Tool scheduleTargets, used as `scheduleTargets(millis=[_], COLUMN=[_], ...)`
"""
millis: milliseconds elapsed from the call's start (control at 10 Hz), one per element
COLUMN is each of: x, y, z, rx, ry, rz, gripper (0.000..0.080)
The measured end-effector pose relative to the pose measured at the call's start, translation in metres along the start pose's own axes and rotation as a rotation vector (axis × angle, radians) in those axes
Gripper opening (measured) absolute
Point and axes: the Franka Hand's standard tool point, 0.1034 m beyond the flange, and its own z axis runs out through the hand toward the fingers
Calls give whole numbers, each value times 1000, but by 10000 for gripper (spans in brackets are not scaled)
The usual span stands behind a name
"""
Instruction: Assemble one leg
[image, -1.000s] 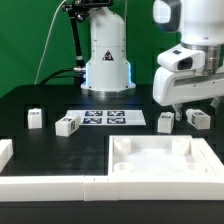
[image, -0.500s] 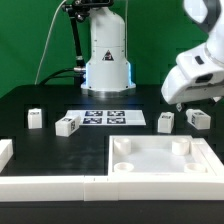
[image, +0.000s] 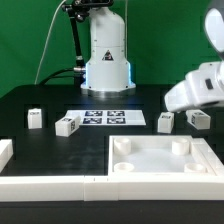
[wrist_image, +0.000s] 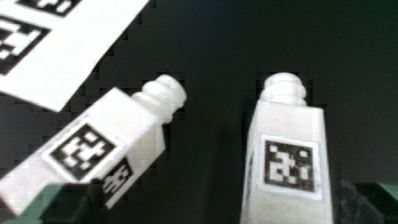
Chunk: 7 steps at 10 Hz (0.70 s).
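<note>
Hovering above the dark surface (image: 40, 100), the hand (wrist_image: 214, 208) is held spread and empty. The leg (wrist_image: 288, 140) is found lying just ahead of it, long axis pointed straight away, with a second leg (wrist_image: 103, 145) slanted beside it, nearer the marker board (wrist_image: 54, 50).

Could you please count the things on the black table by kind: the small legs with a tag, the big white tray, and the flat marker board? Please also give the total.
Legs: 4
Tray: 1
Marker board: 1
Total: 6
</note>
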Motion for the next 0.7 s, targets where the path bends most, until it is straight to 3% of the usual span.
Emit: scheduleTargets(millis=[700], x=[18], y=[-10], z=[21], rx=[-5], ry=[4], rz=[22], gripper=[649])
